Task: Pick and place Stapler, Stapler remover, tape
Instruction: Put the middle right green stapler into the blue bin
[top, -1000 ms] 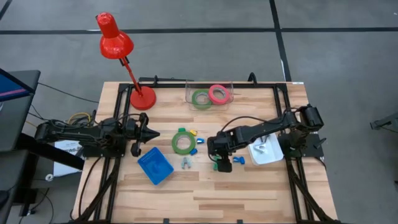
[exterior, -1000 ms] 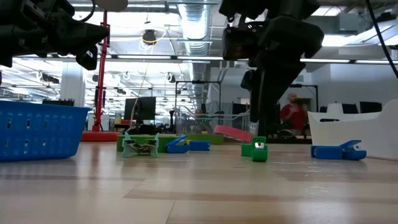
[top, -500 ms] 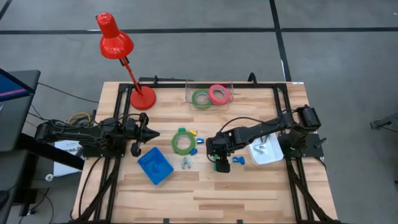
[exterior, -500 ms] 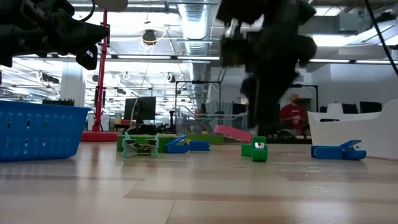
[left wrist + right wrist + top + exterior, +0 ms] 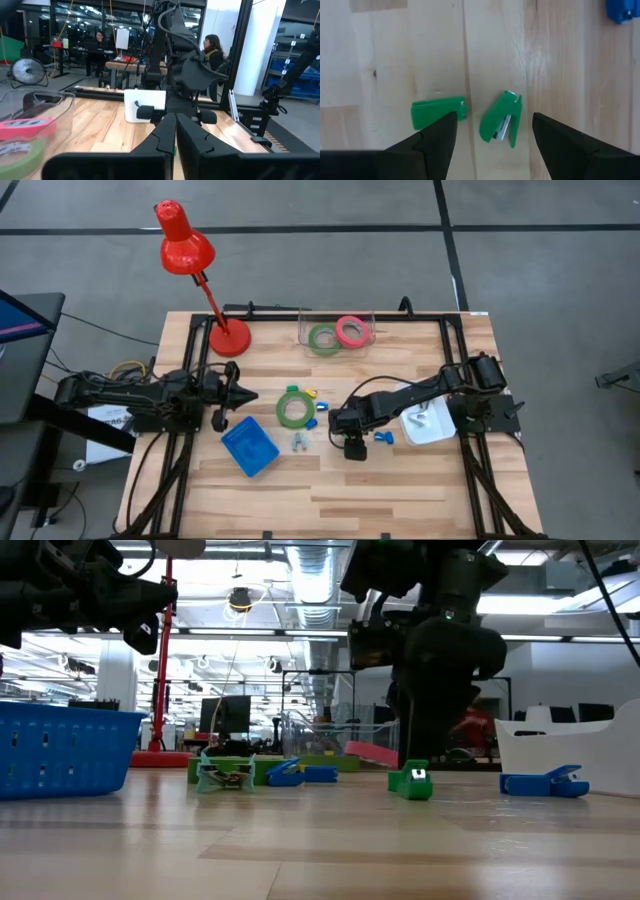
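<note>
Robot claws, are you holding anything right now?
No. The right gripper hangs open above a small green stapler and a green block, touching neither. The left gripper is shut on nothing.

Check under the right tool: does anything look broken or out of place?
Possibly. Two separate green pieces lie under the open right tool: a green block and a tilted green stapler, apart from each other. Whether they belong together I cannot tell.

Red desk lamp (image 5: 190, 260), blue basket (image 5: 249, 447), white bin (image 5: 428, 424) on table (image 5: 400, 490)
</note>
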Controlling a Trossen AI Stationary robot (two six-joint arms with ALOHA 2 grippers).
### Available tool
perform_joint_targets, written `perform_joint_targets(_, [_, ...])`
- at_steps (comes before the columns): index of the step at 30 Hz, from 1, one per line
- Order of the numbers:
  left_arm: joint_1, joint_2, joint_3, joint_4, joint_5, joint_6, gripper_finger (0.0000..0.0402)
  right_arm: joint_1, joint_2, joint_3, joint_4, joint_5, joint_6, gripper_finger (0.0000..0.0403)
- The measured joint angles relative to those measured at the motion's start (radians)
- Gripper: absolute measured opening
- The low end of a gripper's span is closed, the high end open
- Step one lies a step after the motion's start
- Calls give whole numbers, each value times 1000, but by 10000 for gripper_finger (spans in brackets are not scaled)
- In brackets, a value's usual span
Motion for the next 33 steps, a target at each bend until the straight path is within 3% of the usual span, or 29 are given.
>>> perform_joint_targets(10, [0,6,0,4,0,0,8,-9,22,0,-13,-15,0,238])
perform_joint_targets(24, [0,6,0,4,0,0,8,-20,21,0,-14,-19,-3,116])
perform_joint_targets(33, [0,6,0,4,0,0,8,-20,21,0,-14,-20,-9,93])
